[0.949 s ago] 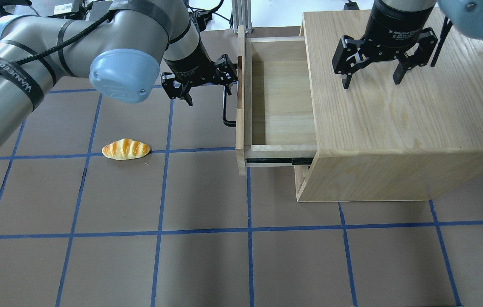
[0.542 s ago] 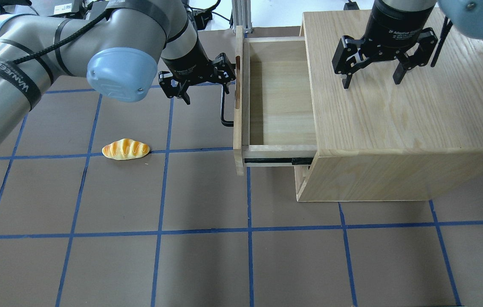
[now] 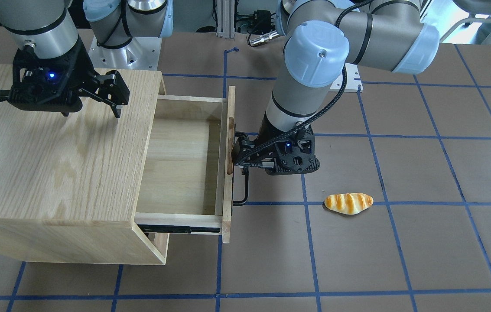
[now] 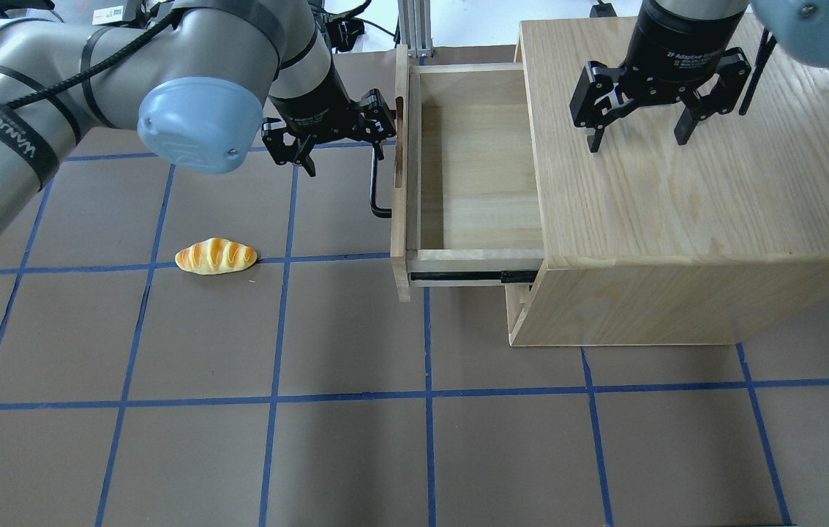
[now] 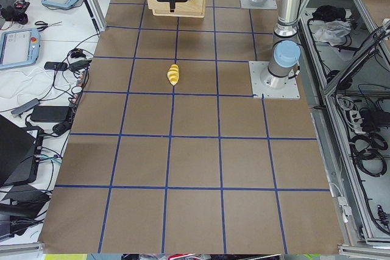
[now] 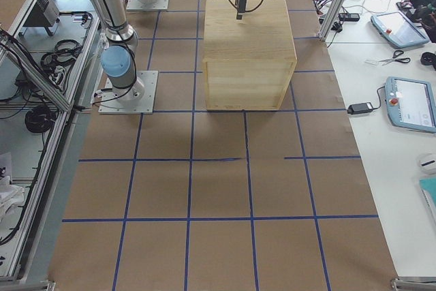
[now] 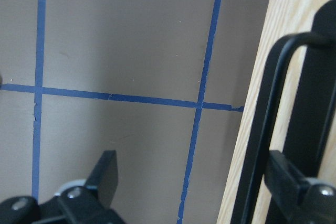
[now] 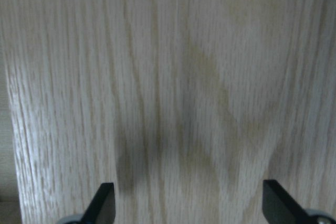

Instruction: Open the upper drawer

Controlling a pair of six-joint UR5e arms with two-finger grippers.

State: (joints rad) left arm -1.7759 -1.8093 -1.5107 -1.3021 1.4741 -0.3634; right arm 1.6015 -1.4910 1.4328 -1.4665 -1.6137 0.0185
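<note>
The upper drawer (image 4: pixel 480 168) is pulled well out of the oak-grain cabinet (image 4: pixel 677 205) and is empty; it also shows in the front-facing view (image 3: pixel 180 164). Its black bar handle (image 4: pixel 374 183) stands off the slotted front panel (image 4: pixel 399 183). My left gripper (image 4: pixel 344 143) is open at the handle's far end. In the left wrist view (image 7: pixel 194 182) one finger (image 7: pixel 286 182) sits between the handle bar (image 7: pixel 268 129) and the panel, and the other is out over the table. My right gripper (image 4: pixel 639 135) is open and empty just above the cabinet top (image 8: pixel 173 77).
A bread roll (image 4: pixel 215 256) lies on the brown table to the left of the drawer, also seen in the front-facing view (image 3: pixel 348 203). Blue tape lines grid the table. A lower drawer front (image 4: pixel 520 311) is shut under the open one.
The drawer has slid further out to the left. My left gripper has moved left with the handle. The right gripper has not moved.
</note>
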